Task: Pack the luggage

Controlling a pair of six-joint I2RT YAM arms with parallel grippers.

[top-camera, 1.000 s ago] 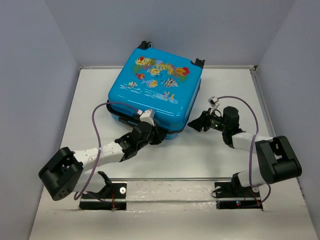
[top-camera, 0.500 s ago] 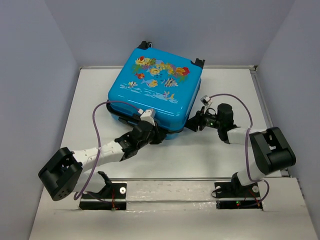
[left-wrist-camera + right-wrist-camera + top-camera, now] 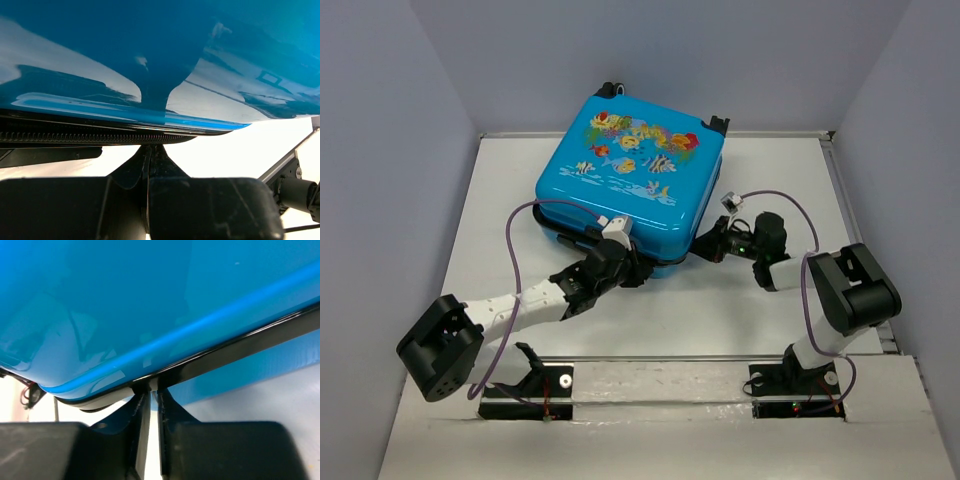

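The luggage (image 3: 630, 170) lies flat at the back of the table, fish print up, lid down on its lower shell. My left gripper (image 3: 638, 272) is shut, its tips against the front edge, right under the zipper teeth (image 3: 75, 136); in the left wrist view the left gripper (image 3: 150, 146) shows nothing between its fingers under the blue shell (image 3: 150, 50). My right gripper (image 3: 700, 248) is at the front right corner. In the right wrist view the right gripper (image 3: 150, 389) is closed to a thin slit at the black seam (image 3: 240, 350).
The white table (image 3: 740, 310) is boxed in by grey walls on the left, right and back. A metal rail (image 3: 660, 375) carries both arm bases at the near edge. A purple cable (image 3: 515, 260) loops over the left arm, another over the right.
My right gripper has moved left to the luggage's front right corner and its jaws have closed from half open to a thin slit. The left arm has stayed put.
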